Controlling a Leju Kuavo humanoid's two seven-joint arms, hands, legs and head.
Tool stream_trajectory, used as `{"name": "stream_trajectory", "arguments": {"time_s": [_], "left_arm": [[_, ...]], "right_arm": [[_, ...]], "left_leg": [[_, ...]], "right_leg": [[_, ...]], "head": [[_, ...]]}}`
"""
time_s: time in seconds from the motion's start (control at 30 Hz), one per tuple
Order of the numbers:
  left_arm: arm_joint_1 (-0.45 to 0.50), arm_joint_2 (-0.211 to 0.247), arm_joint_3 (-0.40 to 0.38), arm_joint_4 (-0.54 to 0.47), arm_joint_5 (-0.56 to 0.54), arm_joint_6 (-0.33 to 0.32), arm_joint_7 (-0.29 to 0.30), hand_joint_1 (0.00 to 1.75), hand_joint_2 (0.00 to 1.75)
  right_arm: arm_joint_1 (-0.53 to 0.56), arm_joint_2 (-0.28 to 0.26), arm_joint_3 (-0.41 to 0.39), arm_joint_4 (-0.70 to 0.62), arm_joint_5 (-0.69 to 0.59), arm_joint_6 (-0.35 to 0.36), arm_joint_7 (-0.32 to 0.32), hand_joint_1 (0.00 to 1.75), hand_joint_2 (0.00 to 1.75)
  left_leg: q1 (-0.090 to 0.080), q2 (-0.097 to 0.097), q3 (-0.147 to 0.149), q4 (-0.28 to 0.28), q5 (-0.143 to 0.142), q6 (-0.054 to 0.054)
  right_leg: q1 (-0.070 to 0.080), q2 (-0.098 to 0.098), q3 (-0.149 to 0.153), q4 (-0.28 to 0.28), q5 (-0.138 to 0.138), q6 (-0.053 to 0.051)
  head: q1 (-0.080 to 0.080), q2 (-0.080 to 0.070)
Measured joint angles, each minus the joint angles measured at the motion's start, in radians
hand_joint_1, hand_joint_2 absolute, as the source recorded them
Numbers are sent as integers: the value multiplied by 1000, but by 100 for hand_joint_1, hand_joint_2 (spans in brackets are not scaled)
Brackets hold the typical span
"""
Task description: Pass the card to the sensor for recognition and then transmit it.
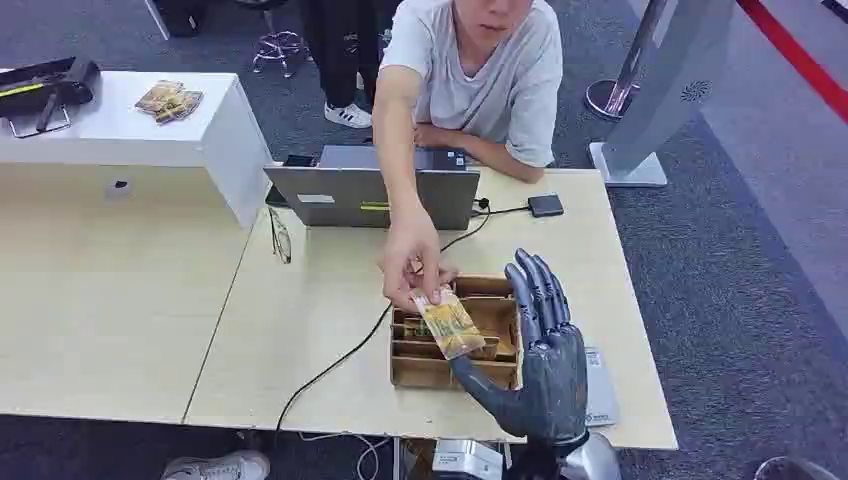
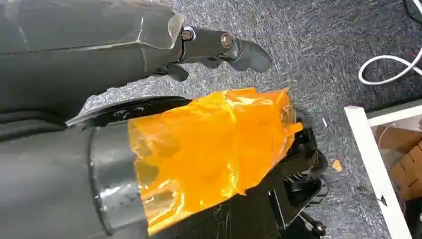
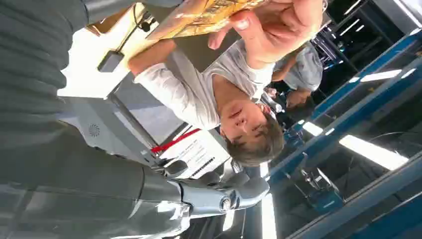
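Over wooden tray (image 1: 410, 372) on worktop (image 1: 300, 330): right hand (image 1: 545, 350) raised upright, fingers (image 1: 535, 290) spread, holding nothing, likely presented to receive. Card (image 1: 448, 322) pinched by person's hand (image 1: 412, 262), tilted toward robot's thumb, possibly touching. Left hand (image 2: 219, 47) hangs over floor, fingers curled, empty.

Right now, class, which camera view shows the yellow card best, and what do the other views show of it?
The head view: the yellow card shows whole, held in the person's hand over the wooden box, beside the right hand. The right wrist view catches it at the frame's edge.
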Motion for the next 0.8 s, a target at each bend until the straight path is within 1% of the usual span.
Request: {"name": "stream_trajectory", "arguments": {"time_s": [0.27, 0.4, 0.57, 0.6, 0.67, 0.7, 0.8], "left_arm": [[0, 0, -12, 0, 0, 0, 0, 0, 0], [-1, 0, -16, 0, -1, 0, 0, 0, 0], [-2, 0, -18, 0, -2, -1, 0, 0, 0], [-2, 0, -19, 0, -2, -1, 0, 0, 0], [-2, 0, -24, 0, -2, -1, 0, 0, 0], [-2, 0, -26, 0, -2, -1, 0, 0, 0], [-2, 0, -28, 0, 0, -2, 0, 0, 0]], "right_arm": [[-2, 2, 0, 4, 5, 0, 1, 0, 175], [-9, 3, 0, 11, 81, -13, 43, 0, 175], [-26, 9, 0, 27, 145, -14, 76, 0, 175], [-28, 10, 0, 31, 153, -14, 82, 154, 175], [-31, 10, 0, 37, 163, -14, 88, 161, 175], [-32, 10, 0, 39, 167, -13, 92, 173, 175], [-33, 10, 0, 45, 180, -13, 93, 175, 175]], "left_leg": [[0, 0, 0, 0, 0, 0], [0, 0, 0, 0, 0, 0], [0, 0, 0, 0, 0, 0], [0, 0, 0, 0, 0, 0], [0, 0, 0, 0, 0, 0], [0, 0, 0, 0, 0, 0], [0, 0, 0, 0, 0, 0]], "right_leg": [[0, 0, 0, 0, 0, 0], [0, 0, 0, 0, 0, 0], [0, 0, 0, 0, 0, 0], [0, 0, 0, 0, 0, 0], [0, 0, 0, 0, 0, 0], [0, 0, 0, 0, 0, 0], [0, 0, 0, 0, 0, 0]], "head": [[0, 0], [0, 0], [0, 0], [0, 0], [0, 0], [0, 0], [0, 0]]}}
